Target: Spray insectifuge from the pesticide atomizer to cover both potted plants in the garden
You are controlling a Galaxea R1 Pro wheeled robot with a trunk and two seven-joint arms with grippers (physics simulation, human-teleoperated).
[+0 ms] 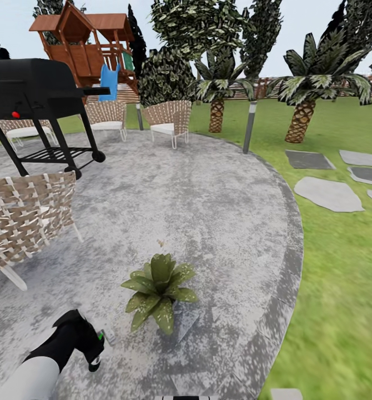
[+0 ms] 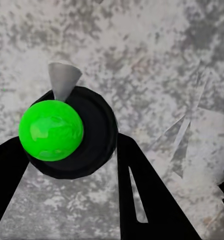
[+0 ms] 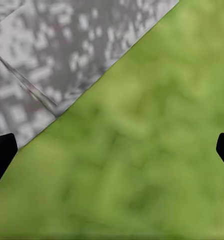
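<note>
Pinched between the left claw [image 2: 71, 165] fingers, the atomizer [image 2: 74, 132] hangs over the patio [image 1: 208, 194] beside one plant [image 1: 159, 291]; aim its nozzle at the leaves. Right claw [image 3: 112, 150] spread.

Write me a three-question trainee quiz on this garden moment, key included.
1. True or false: the left gripper holds the round black bottle with the bright green top.
2. The green-leaved potted plant stands on: A a flat stepping stone, B the round grey paved patio, C a woven wicker chair.
3. Fill in: the right wrist view looks down on the patio's edge and the green ____.
Key: 1 true; 2 B; 3 lawn.
</note>
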